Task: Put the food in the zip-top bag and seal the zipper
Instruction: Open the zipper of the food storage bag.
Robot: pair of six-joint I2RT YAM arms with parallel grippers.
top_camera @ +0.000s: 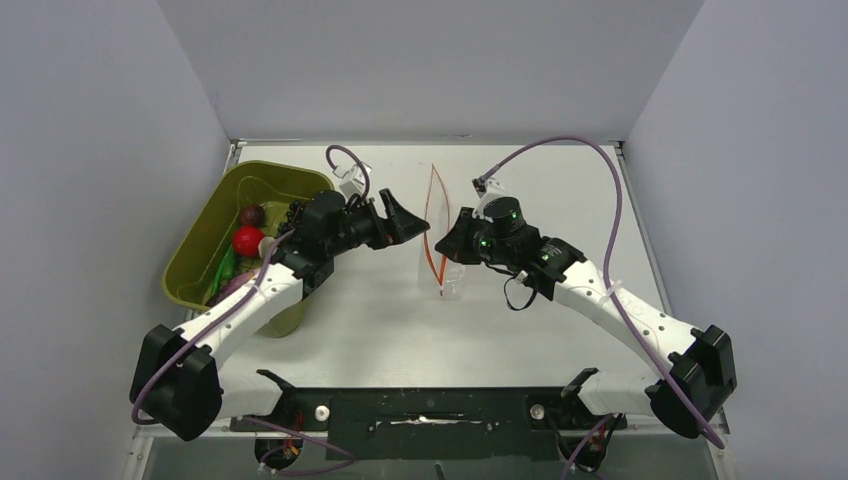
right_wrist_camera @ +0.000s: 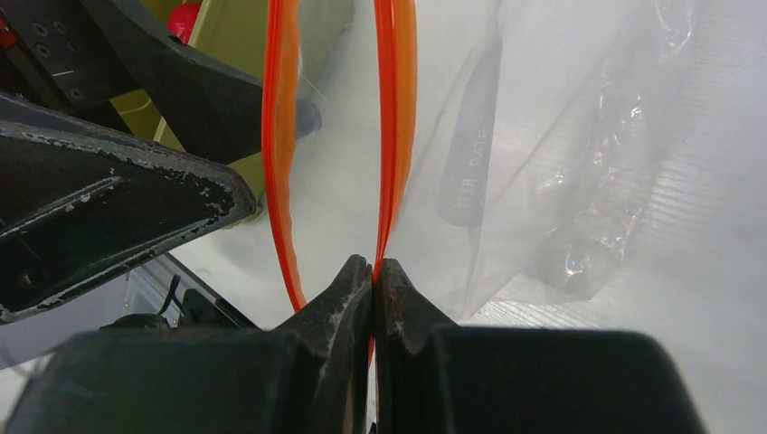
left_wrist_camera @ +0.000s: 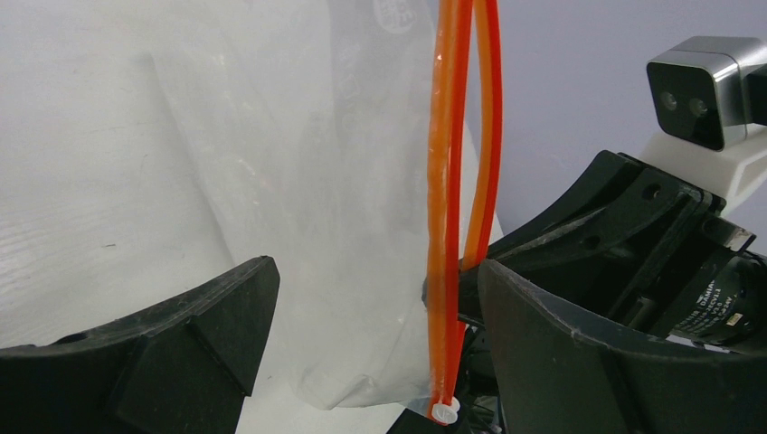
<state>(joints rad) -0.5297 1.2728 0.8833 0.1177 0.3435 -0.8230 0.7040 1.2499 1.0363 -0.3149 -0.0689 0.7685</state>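
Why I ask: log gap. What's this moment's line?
right tool: shut on zipper; left tool: open around zipper; zip-top bag: unsealed; food: in green tub

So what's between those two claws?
The clear zip-top bag, seen from overhead; the right wrist view shows the right gripper pinching one strip of its parted zipper.

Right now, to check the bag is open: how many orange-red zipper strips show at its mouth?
2: one strip pinched in the shut right gripper, the other free, nearer the open left gripper.

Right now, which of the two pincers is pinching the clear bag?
The right pincer: shut on the orange-red zipper strip of the clear plastic bag; the left pincer gapes open.
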